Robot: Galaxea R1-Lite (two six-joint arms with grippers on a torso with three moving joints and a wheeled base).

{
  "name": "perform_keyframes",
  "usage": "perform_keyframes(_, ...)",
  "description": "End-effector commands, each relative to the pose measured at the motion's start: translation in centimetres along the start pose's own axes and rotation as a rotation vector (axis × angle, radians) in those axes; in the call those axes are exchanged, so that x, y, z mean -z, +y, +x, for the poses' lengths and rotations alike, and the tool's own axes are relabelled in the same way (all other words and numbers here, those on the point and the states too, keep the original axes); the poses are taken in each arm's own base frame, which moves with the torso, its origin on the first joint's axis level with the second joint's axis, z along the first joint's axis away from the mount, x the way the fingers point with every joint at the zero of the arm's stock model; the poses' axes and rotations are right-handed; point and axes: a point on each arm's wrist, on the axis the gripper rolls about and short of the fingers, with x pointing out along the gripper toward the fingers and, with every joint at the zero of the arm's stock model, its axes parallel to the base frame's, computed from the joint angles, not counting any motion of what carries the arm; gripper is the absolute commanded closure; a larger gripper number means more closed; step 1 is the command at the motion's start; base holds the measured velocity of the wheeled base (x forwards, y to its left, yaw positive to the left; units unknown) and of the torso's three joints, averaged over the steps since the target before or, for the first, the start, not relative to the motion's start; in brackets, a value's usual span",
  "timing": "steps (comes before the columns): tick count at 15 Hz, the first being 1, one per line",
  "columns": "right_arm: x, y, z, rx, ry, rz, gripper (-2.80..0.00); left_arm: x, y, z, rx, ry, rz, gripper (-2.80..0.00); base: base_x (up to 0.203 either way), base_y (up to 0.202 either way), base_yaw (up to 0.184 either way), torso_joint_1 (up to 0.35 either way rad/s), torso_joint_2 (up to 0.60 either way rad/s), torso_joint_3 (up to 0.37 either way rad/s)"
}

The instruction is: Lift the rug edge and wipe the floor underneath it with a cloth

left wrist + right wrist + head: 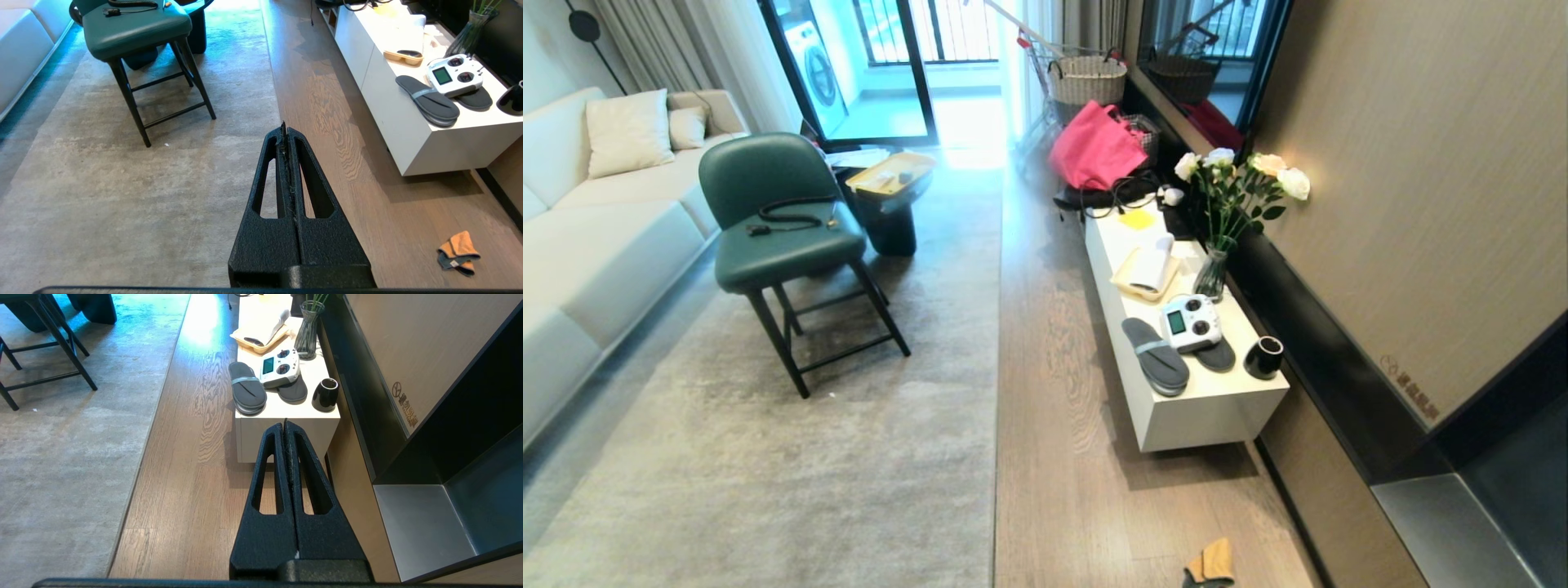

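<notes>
Living room w/ wood floor [1062, 392] strip between rug edge [997, 351] & white cabinet [1201, 408]. Cloth [1210, 565] lies on floor near cabinet's end. Green chair [784, 237] on rug. Left gripper [286, 128] & right gripper [285, 425] both clenched, empty.

The cloth [1210, 565] is cut off by the head view's lower edge. Neither arm shows there. Under the remote [1191, 322] on the counter [1176, 416], most of the second slipper [1218, 356] is hidden. The sofa [580, 237] runs off-frame.
</notes>
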Motion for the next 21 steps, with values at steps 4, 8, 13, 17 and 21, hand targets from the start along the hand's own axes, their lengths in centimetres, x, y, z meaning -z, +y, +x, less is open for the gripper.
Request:
perform_keyframes(4, 0.0, 0.0, 0.01, -0.001, 0.001, -0.001, 0.0, 0.03, 0.0, 0.01, 0.0, 0.001, 0.0, 0.0, 0.0, 0.0, 0.0, 0.0, 0.0, 0.0)
perform_keyframes(8, 0.0, 0.0, 0.01, -0.001, 0.001, -0.001, 0.0, 0.0, 0.0, 0.0, 0.0, 0.0, 0.0, 0.0, 0.0, 0.0, 0.0, 0.0, 0.0, 0.0)
perform_keyframes(13, 0.0, 0.0, 0.01, -0.001, 0.001, -0.002, 0.0, 0.01, 0.0, 0.0, 0.0, 0.0, 0.0, 0.0, 0.0, 0.0, 0.0, 0.0, 0.0, 0.0)
perform_keyframes(17, -0.02, 0.0, 0.01, -0.001, 0.0, 0.001, 0.0, -0.01, 0.0, 0.0, 0.0, 0.0, 0.0, 0.0, 0.0, 0.0, 0.0, 0.0, 0.0, 0.0)
perform_keyframes(21, 0.0, 0.0, 0.01, -0.001, 0.001, -0.003, 0.0, -0.01, 0.0, 0.0, 0.0, 0.0, 0.0, 0.0, 0.0, 0.0, 0.0, 0.0, 0.0, 0.0)
